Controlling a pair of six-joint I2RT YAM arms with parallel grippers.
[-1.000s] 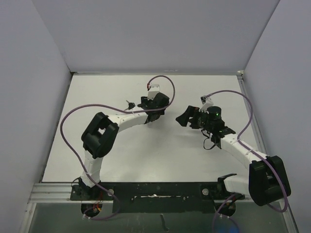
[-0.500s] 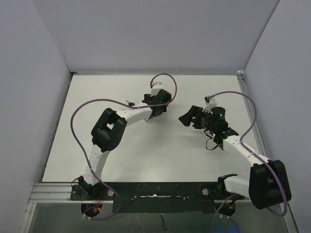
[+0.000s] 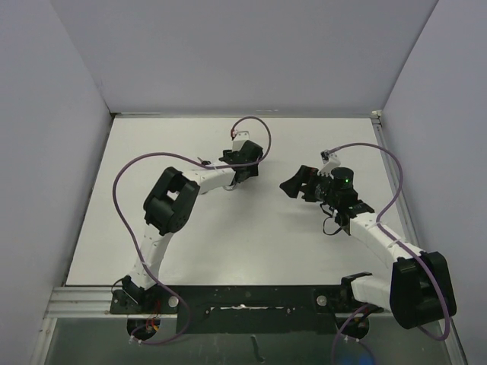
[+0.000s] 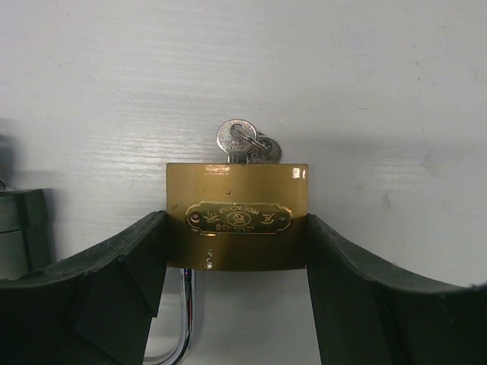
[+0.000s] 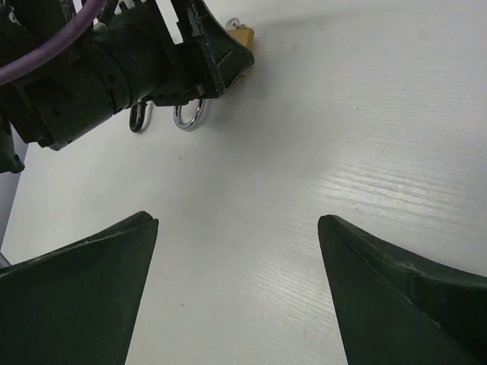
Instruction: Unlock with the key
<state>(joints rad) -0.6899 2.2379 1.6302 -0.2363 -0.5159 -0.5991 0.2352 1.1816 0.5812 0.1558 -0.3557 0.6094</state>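
**Brass Padlock Pinched on the Left, Fingers Spread Wide on the Right**

Pinching a rectangular brass padlock (image 4: 237, 194) with the left gripper (image 4: 236, 228), one dark finger flush against each side of the body. Held face up over the white wood-grain table (image 4: 365, 76), toward its far middle in the overhead view, engraved oval label uppermost. Touching the surface or just above it: cannot tell.

Seated in the end of the lock away from the wrist: a silver key (image 4: 234, 141), round head out, with a ring and a second small metal piece just beside it. Emerging from the opposite end, between the fingers: a curved chrome shackle (image 4: 185, 319), only one leg in view. Latched or sprung: cannot tell.

Hovering over bare table off to the right with the right gripper (image 5: 237, 220), fingers spread wide, nothing between them, facing the padlock and the left gripper from well apart.
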